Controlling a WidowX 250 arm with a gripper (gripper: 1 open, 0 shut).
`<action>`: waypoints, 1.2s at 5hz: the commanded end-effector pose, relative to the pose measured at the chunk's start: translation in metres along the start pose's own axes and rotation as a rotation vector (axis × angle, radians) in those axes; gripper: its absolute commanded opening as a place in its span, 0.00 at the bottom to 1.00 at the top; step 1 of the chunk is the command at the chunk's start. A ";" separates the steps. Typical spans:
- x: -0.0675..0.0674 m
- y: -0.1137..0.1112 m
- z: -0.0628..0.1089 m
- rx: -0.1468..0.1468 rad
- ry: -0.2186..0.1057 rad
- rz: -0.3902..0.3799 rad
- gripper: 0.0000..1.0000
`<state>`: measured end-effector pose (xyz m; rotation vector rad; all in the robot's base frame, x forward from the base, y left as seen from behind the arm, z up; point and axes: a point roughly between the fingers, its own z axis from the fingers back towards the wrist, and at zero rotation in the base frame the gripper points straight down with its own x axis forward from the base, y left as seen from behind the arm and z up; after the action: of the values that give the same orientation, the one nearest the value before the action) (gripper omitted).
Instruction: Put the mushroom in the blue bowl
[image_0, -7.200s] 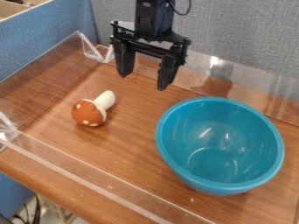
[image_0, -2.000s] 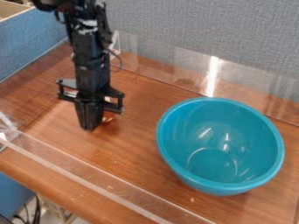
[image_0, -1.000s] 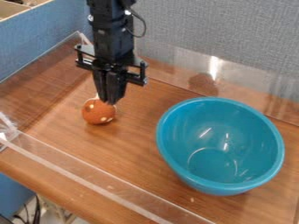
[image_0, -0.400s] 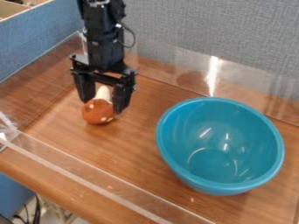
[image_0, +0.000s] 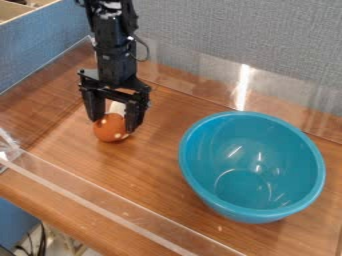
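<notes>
Jaws lowered, spread astride mushroom (image_0: 112, 127) | cap toward camera | axis unclear

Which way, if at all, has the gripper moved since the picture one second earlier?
Yes. The gripper has come down and shifted left, away from the blue bowl, its open fingers now straddling the mushroom.

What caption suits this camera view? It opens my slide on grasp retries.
Open black gripper straddles the small reddish-brown toy mushroom beside the empty glossy teal-blue plastic bowl.
</notes>
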<state>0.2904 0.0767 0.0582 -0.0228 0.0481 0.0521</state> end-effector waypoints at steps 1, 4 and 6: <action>0.010 0.008 0.008 0.013 -0.050 0.009 1.00; 0.010 0.010 0.000 0.010 -0.040 0.010 0.00; 0.012 -0.012 0.054 0.011 -0.125 -0.052 0.00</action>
<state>0.2988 0.0657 0.0915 -0.0278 -0.0098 0.0088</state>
